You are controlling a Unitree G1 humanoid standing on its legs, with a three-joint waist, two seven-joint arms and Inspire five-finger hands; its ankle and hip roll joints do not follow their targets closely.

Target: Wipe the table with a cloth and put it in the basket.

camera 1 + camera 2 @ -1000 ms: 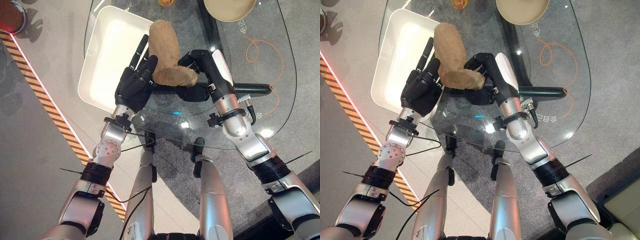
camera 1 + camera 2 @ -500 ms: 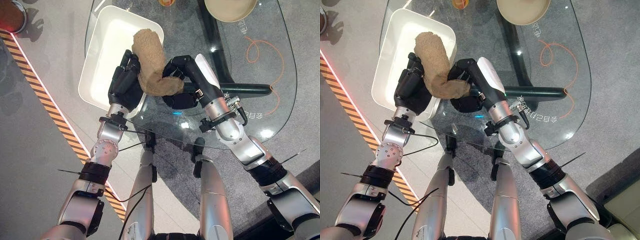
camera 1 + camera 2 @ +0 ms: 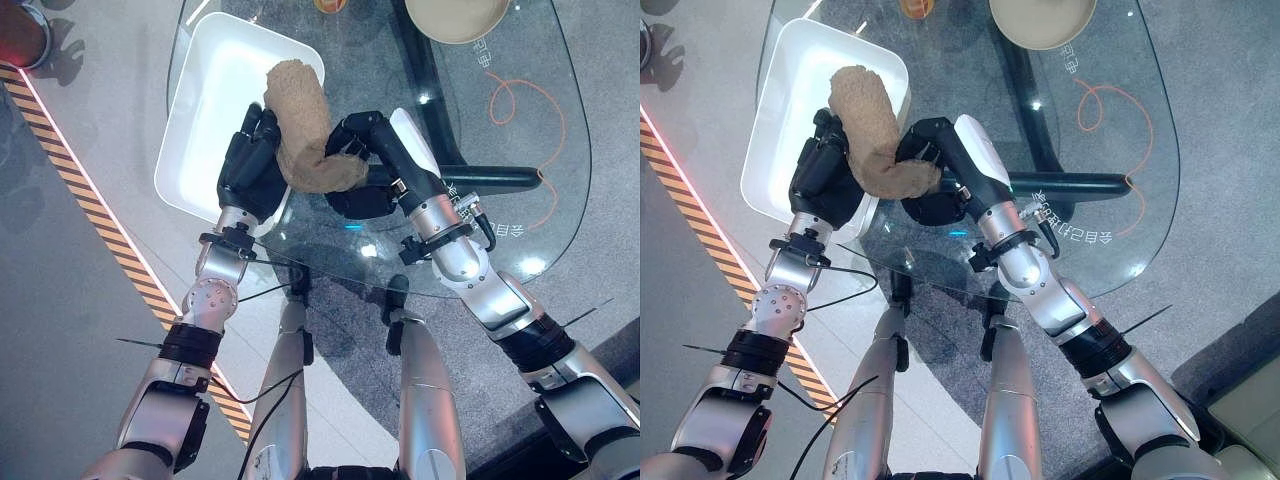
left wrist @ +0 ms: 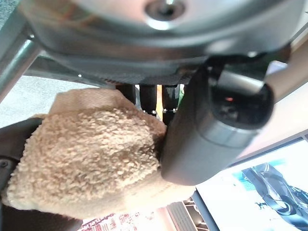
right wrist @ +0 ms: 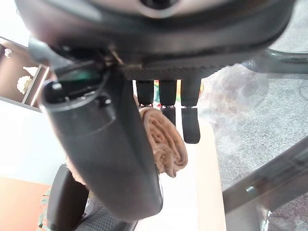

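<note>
The cloth (image 3: 303, 125) was a tan terry roll, bent like an elbow, and I held it between both my hands above the counter's (image 3: 480, 150) left edge. Its upper end stood up over the far right corner of the white basket (image 3: 205, 110); its lower end lay across toward my right hand (image 3: 370, 165). It looked soft and light to me, thick-piled, the sort of thing that sags and unrolls rather than slips, and nothing in it could break. I judged the bend was the place to keep hold, since a grip on either loose end would let the rest flop down.

My left hand (image 3: 250, 170) was against the cloth's left side at the basket's rim, fingers curled round it. My right hand had its fingers and thumb curled onto the lower end, the white cover on the back of the hand.

Farther off, at the counter's far edge, sat a beige bowl (image 3: 455, 18) and a small orange thing (image 3: 331, 5) I could not make out. An orange printed line looped across the glass on the right side.
</note>
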